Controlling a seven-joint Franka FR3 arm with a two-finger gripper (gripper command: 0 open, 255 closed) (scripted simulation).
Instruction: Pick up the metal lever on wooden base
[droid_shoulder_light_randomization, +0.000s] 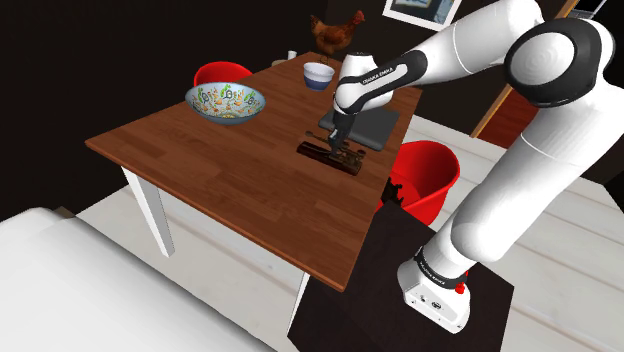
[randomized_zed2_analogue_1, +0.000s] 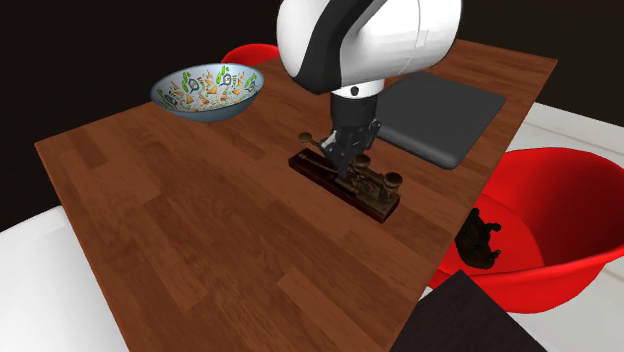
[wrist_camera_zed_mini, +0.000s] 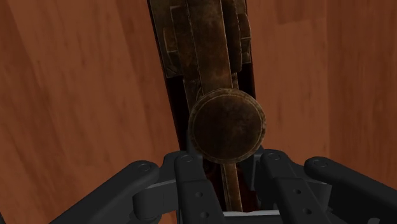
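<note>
The lever (randomized_zed2_analogue_1: 378, 190) is a rusty metal bar with round knobs on a long dark wooden base, lying flat on the brown wooden table (droid_shoulder_light_randomization: 200, 170). It lies near the table's edge (droid_shoulder_light_randomization: 322, 151) on the stand's side. My black gripper (randomized_zed2_analogue_1: 349, 166) has come straight down onto its middle. In the wrist view the fingers (wrist_camera_zed_mini: 194, 181) stand close on either side of the narrow bar just behind the big round knob (wrist_camera_zed_mini: 228, 125), and the gripper (wrist_camera_zed_mini: 232, 194) clasps it. The base rests on the table.
A dark grey flat slab (randomized_zed2_analogue_1: 440, 115) lies just behind the lever. A patterned bowl (droid_shoulder_light_randomization: 225, 102) stands towards the shoulder view's left, a small bowl (droid_shoulder_light_randomization: 319, 75) and a hen figure (droid_shoulder_light_randomization: 337, 35) at the far end. A red chair (randomized_zed2_analogue_1: 560, 220) holding a dark animal figure (randomized_zed2_analogue_1: 480, 240) stands by the table's edge.
</note>
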